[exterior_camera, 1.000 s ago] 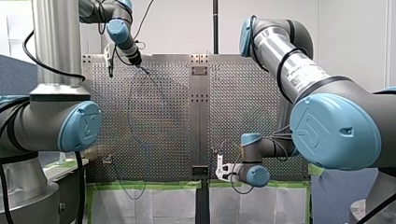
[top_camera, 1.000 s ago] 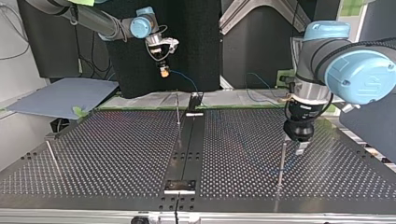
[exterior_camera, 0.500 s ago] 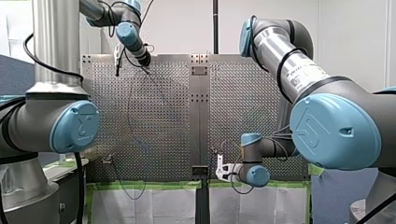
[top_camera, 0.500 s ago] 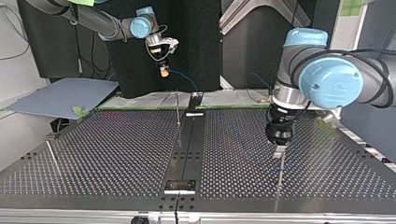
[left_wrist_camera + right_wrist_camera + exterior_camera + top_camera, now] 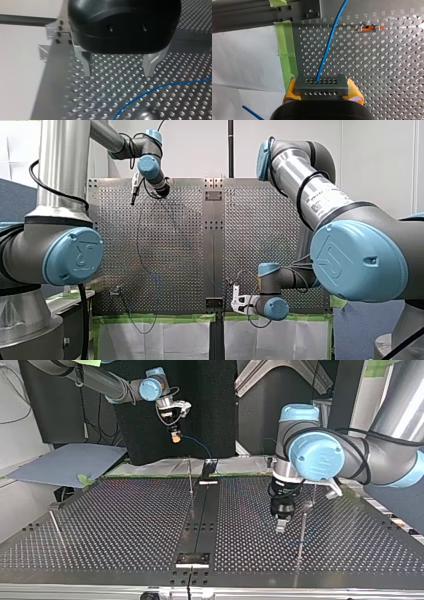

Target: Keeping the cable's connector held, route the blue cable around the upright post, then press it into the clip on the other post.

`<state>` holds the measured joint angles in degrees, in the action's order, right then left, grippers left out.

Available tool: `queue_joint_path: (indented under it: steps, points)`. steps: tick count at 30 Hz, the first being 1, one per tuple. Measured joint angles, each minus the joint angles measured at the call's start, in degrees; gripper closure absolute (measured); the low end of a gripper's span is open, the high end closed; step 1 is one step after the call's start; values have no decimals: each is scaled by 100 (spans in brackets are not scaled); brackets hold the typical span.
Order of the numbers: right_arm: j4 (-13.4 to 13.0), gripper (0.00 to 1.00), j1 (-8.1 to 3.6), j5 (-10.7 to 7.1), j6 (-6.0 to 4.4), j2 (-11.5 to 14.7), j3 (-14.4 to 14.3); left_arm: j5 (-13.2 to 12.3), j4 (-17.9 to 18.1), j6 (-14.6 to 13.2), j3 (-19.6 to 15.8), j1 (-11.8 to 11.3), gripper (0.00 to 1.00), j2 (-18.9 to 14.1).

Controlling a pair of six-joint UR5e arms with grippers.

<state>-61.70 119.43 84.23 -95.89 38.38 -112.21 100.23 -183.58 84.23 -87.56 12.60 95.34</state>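
Blue thin cable (image 5: 155,88) lies slack on the perforated metal table (image 5: 100,82). It is ahead of my left gripper's (image 5: 118,66) bare metal fingers (image 5: 86,62), not between them. Jaws wide open, holding nothing. Thin upright metal post (image 5: 301,535) stands just beside that gripper in the top view.

My right gripper (image 5: 322,87) has its yellow pads (image 5: 290,91) clamped on the grey perforated connector block (image 5: 321,85), raised off the table.

Risks:
- fingers close on air, or pin the cable to the plate
- a sideways move knocks the post
- a hard pull once the slack runs out drags the connector from the pads

Can make out the clip in the right wrist view.
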Motion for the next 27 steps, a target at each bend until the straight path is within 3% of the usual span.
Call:
queue_joint_path:
  steps: [6,14,22,27]
  points:
    - [-22,100,2,4,7,0,0,224,315,-330,0,61,0,280]
    - [-35,100,5,6,28,0,0,393,772,-845,2,105,0,362]
    - [-40,100,6,6,33,0,-1,453,947,-1318,15,163,0,469]
    - [-45,100,6,6,33,0,-2,582,954,-1446,24,205,0,630]
